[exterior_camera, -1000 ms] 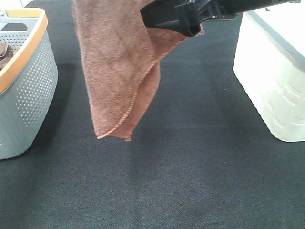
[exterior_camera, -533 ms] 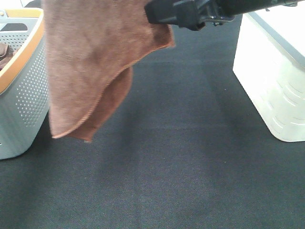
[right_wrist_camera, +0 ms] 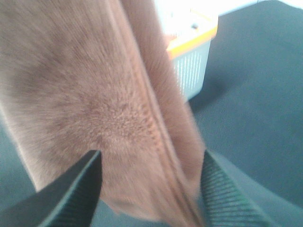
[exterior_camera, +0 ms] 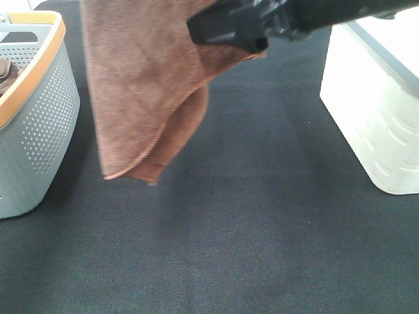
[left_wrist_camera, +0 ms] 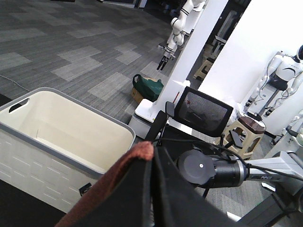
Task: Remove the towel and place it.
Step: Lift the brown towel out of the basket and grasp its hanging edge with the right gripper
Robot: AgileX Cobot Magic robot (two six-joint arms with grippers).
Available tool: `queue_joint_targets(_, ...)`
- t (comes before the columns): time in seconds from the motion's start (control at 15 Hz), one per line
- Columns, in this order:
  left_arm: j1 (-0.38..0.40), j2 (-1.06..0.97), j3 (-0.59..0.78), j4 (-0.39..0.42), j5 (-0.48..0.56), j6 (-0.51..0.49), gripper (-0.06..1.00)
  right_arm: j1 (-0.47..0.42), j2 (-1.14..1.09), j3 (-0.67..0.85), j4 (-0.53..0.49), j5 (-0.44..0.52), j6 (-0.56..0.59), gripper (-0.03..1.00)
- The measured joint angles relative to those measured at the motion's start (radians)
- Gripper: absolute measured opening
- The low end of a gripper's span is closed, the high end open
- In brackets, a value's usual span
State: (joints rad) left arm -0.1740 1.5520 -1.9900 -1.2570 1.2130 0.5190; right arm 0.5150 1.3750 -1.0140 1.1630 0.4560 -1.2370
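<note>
Dark woven table mat (exterior_camera: pixel 249 248) nearest. Over it hangs reddish-brown plush microfibre towel (exterior_camera: pixel 137 85), betw grey perforated orange-rimmed basket (exterior_camera: pixel 39 131) on L & white plastic bin (exterior_camera: pixel 373 111) on R, closer to basket. L gripper (left_wrist_camera: pixel 152 161) fingers pinched together on towel's edge; R gripper (right_wrist_camera: pixel 151 156) fingers spread apart, towel draped betw them

My count from the remote station:
- desk (exterior_camera: pixel 262 248), one
- towel (exterior_camera: pixel 137 85), one
- grey basket (exterior_camera: pixel 39 124) with orange rim, one
- darker cloth (exterior_camera: pixel 4 73), one
- cream bin (exterior_camera: pixel 373 111), one
- end effectors, two: left end effector (left_wrist_camera: pixel 152 158) and right end effector (right_wrist_camera: pixel 151 156)
</note>
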Motion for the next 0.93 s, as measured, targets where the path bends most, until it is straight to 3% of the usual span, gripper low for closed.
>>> queue_joint_targets(0.2, 0.000, 0.000, 0.000, -0.002, 0.000, 0.000, 0.00, 0.000, 0.016, 0.000, -0.001, 0.000, 0.000, 0.09)
queue_joint_targets(0.27, 0.000, 0.000, 0.000, 0.007, 0.000, 0.000, 0.00, 0.000, 0.016, 0.000, -0.002, 0.000, 0.000, 0.00)
queue_joint_targets(0.4, 0.000, 0.000, 0.000, 0.088, -0.002, -0.002, 0.00, 0.000, 0.016, 0.000, -0.044, 0.000, 0.020, 0.00)
queue_joint_targets(0.53, 0.000, 0.000, 0.000, 0.301, -0.032, -0.085, 0.00, 0.000, 0.016, 0.000, -0.119, -0.020, 0.088, 0.00)
queue_joint_targets(0.8, 0.000, 0.000, 0.025, 0.752, -0.115, -0.279, 0.00, 0.000, 0.016, 0.000, -0.449, -0.178, 0.404, 0.00)
queue_joint_targets(0.93, 0.000, 0.019, 0.053, 0.853, -0.150, -0.309, 0.00, 0.000, 0.016, 0.000, -0.595, -0.292, 0.490, 0.00)
